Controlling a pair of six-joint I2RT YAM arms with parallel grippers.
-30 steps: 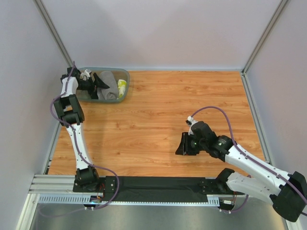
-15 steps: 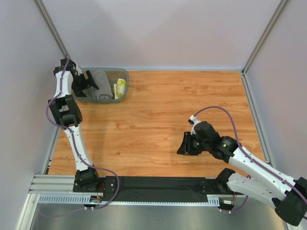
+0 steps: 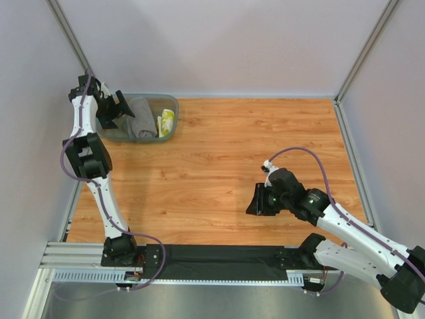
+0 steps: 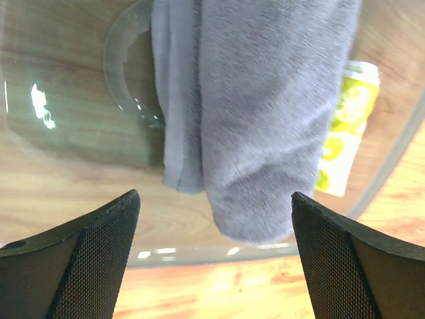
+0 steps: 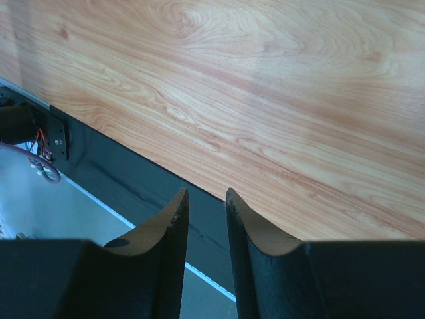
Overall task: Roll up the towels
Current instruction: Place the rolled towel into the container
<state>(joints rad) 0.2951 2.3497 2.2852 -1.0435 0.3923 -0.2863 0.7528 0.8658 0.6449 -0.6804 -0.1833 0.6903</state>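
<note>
Grey towel (image 4: 265,113) and yellow-patterned cloth (image 4: 345,133) lie touching inside the teal tub (image 4: 66,133).

The towel (image 4: 265,119) is plain grey, the cloth (image 4: 346,126) yellow-and-white patterned, the tub (image 3: 174,111) translucent teal (table (image 3: 265,146): orange-brown woodgrain).

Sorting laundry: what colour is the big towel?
The towel is plain grey; the left wrist view shows it best.
</note>
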